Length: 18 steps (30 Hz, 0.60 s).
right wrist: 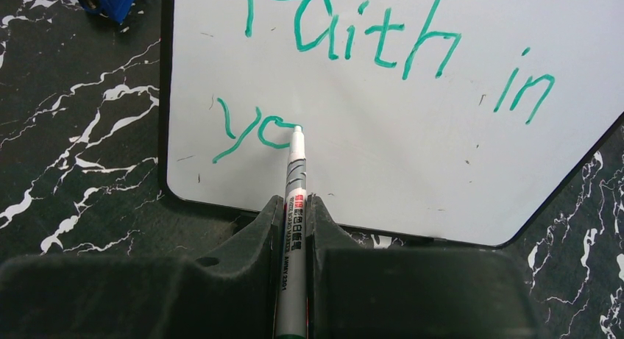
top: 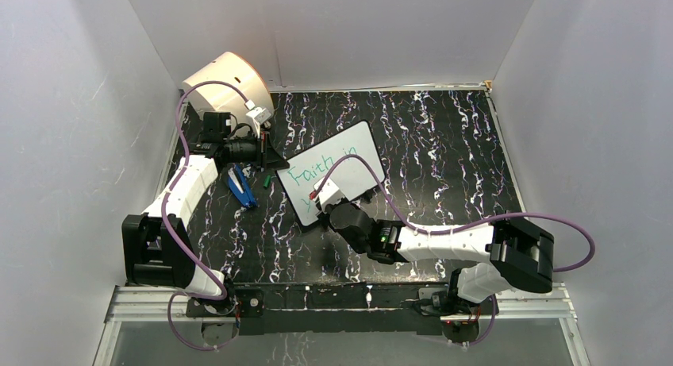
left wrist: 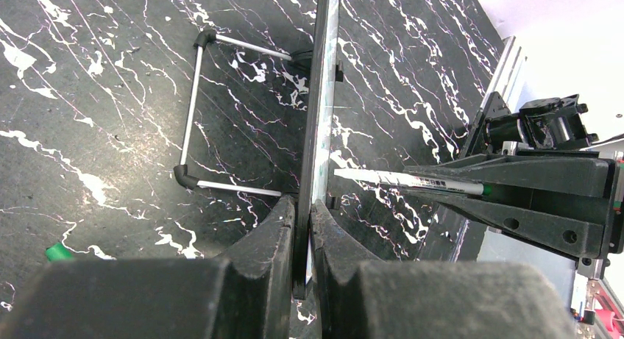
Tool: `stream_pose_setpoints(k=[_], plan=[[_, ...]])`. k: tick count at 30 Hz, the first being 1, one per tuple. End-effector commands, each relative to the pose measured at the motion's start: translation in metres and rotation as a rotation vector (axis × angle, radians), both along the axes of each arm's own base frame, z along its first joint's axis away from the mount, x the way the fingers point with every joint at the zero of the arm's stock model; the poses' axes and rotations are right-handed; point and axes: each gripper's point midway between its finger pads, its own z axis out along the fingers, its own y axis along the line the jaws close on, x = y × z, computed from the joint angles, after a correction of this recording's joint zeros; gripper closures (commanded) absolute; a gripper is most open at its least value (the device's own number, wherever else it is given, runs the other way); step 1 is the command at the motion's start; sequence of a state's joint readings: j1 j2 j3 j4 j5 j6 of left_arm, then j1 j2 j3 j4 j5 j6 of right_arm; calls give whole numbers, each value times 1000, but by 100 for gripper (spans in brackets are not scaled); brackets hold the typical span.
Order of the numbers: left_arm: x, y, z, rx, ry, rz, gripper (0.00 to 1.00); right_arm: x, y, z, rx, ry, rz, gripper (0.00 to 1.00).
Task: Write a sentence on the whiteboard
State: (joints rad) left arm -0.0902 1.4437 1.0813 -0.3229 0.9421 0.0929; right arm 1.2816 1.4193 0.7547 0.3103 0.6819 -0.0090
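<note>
The whiteboard (top: 353,175) stands tilted at mid-table, propped on its wire stand (left wrist: 193,111). The sentence (right wrist: 368,37) is green lettering: "Faith in" on the upper line and "yo" below it (right wrist: 254,129). My left gripper (top: 270,156) is shut on the board's left edge, which shows edge-on in the left wrist view (left wrist: 321,111) between the jaws (left wrist: 303,214). My right gripper (right wrist: 294,207) is shut on a green whiteboard marker (right wrist: 294,181). The marker's tip touches the board at the end of the "o". The marker also shows in the left wrist view (left wrist: 405,180).
A cream cylindrical drum (top: 230,80) stands at the back left behind the left arm. A blue object (top: 240,187) and a small green cap (top: 267,179) lie left of the board. White walls enclose the table on three sides.
</note>
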Motion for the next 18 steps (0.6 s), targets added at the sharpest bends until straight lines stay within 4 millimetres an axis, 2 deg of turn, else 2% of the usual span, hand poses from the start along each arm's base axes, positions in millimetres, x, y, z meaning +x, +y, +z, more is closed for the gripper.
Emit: stream_pose_setpoints(k=[1, 10, 18], plan=[[-1, 3, -13, 54, 52, 24, 100, 10, -3, 28, 85, -62, -45, 100], [-1, 4, -14, 55, 52, 25, 100, 17, -3, 28, 80, -61, -53, 100], [-1, 4, -13, 55, 50, 24, 100, 16, 2, 21, 72, -45, -37, 100]])
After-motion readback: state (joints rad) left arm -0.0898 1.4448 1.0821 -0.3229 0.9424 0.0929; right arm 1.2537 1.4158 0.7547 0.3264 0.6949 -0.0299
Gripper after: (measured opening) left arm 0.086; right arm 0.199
